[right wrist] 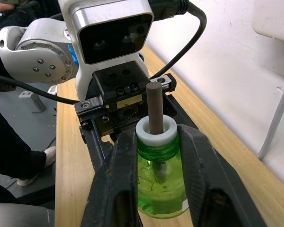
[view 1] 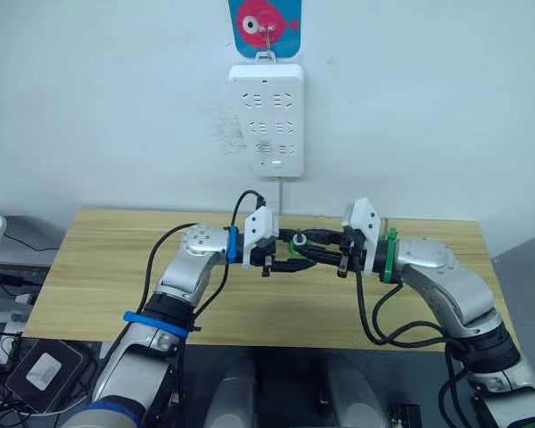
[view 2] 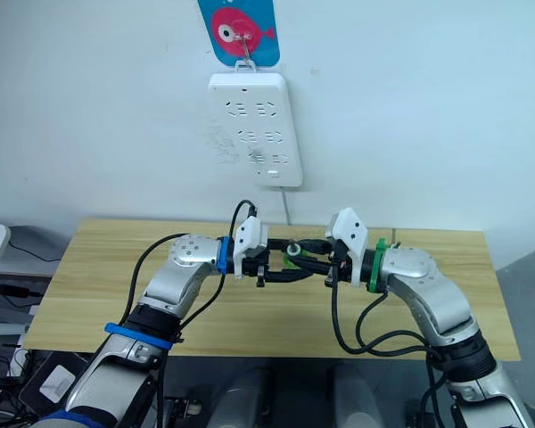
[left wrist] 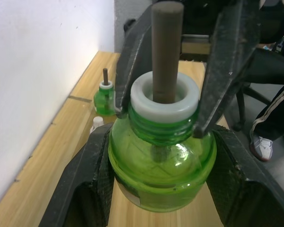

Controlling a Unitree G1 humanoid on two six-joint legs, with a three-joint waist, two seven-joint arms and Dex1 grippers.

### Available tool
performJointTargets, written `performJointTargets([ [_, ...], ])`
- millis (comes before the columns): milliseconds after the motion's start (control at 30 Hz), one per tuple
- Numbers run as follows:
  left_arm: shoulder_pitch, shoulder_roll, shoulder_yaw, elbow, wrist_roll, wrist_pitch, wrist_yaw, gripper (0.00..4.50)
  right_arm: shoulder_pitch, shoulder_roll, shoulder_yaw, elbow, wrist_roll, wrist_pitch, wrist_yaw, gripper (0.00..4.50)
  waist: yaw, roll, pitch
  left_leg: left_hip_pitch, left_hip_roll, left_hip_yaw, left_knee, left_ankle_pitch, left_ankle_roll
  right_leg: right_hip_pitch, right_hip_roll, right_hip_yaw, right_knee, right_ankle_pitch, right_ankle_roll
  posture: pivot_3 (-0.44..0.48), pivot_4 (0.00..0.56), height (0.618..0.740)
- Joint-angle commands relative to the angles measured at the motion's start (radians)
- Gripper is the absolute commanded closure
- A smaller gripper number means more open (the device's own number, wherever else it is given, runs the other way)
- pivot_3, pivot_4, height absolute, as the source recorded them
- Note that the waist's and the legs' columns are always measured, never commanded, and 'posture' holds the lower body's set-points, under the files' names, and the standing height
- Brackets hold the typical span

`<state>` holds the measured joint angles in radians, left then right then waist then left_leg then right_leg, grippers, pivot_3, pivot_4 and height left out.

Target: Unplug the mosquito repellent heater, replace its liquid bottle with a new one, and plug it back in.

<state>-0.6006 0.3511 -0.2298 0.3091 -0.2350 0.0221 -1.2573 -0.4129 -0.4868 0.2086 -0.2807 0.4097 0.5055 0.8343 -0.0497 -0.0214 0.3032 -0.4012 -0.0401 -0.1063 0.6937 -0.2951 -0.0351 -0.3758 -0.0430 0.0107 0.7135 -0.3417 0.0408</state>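
Holding one green bottle (left wrist: 162,161) together (wick bare), left gripper (left wrist: 156,156) clamps its body, right gripper (right wrist: 154,156) its neck; release one side slowly.

wall (left wrist: 38,71) close beside, second bottle (left wrist: 104,97) ahead
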Motion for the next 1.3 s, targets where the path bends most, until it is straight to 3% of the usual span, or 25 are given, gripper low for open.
performJointTargets([
  [33, 0.003, -0.009, 0.002, -0.07, -0.026, -0.005, -0.01, 2.23, 0.012, 0.013, -0.011, -0.026, 0.005, -0.026, 0.005, 3.66, 0.001, 0.0, 0.0, 0.0, 0.0, 0.0, 0.0, 0.0, 0.0, 0.0, 0.0, 0.0, 0.0, 0.0, 0.0, -0.025, 0.208, 0.74],
  [233, 0.012, -0.019, 0.008, -0.092, -0.037, 0.007, 0.001, 2.23, 0.034, 0.053, -0.061, -0.057, 0.049, 0.003, -0.039, 3.66, 0.001, 0.0, -0.006, 0.0, 0.0, 0.0, 0.0, 0.0, 0.0, 0.0, 0.0, 0.0, 0.0, 0.0, 0.0, -0.028, 0.203, 0.74],
  [267, 0.013, -0.022, 0.013, -0.095, -0.04, 0.008, 0.005, 1.51, 0.037, 0.06, -0.072, -0.06, 0.057, 0.012, -0.048, 3.66, 0.001, 0.0, -0.008, 0.0, 0.0, 0.0, 0.0, 0.0, 0.0, 0.0, 0.0, 0.0, 0.0, 0.0, 0.0, -0.028, 0.203, 0.74],
  [433, 0.027, -0.025, 0.026, -0.127, -0.051, 0.022, 0.026, 0.01, 0.065, 0.096, -0.21, -0.077, 0.16, 0.112, -0.152, 3.66, 0.002, 0.0, -0.011, 0.0, 0.0, 0.0, 0.001, 0.0, 0.0, 0.0, 0.0, 0.0, 0.001, 0.0, 0.0, -0.034, 0.204, 0.74],
  [633, 0.124, -0.11, 0.059, -0.257, -0.048, 0.013, 0.222, 0.0, 0.11, 0.155, -0.524, -0.123, 0.54, 0.375, -0.434, 3.66, 0.0, 0.001, -0.013, 0.0, 0.0, 0.001, 0.001, 0.0, 0.0, 0.0, -0.001, 0.001, 0.001, 0.0, 0.0, -0.061, 0.211, 0.74],
  [767, 0.165, -0.204, 0.038, -0.314, -0.017, -0.019, 0.346, 0.0, 0.095, 0.209, -0.652, -0.128, 0.815, 0.423, -0.67, 3.66, -0.002, 0.001, -0.013, 0.0, 0.0, 0.001, 0.001, 0.0, 0.0, 0.001, -0.002, 0.001, 0.001, 0.0, 0.0, -0.068, 0.215, 0.74],
  [933, 0.168, -0.293, 0.017, -0.302, 0.044, -0.099, 0.474, 0.0, 0.107, 0.222, -0.657, -0.165, 1.085, 0.394, -0.893, 3.66, -0.01, 0.001, -0.014, 0.0, 0.0, 0.004, 0.001, 0.0, 0.002, 0.001, -0.001, 0.003, 0.003, 0.0, 0.0, -0.081, 0.222, 0.74],
  [1300, 0.132, -0.359, -0.014, -0.216, 0.076, -0.175, 0.557, 0.0, 0.157, 0.128, -0.562, -0.218, 1.303, 0.307, -1.031, 3.66, -0.011, 0.001, -0.014, 0.0, 0.0, 0.006, 0.001, 0.0, 0.004, 0.001, -0.001, 0.004, 0.003, 0.0, 0.0, -0.098, 0.224, 0.74],
])
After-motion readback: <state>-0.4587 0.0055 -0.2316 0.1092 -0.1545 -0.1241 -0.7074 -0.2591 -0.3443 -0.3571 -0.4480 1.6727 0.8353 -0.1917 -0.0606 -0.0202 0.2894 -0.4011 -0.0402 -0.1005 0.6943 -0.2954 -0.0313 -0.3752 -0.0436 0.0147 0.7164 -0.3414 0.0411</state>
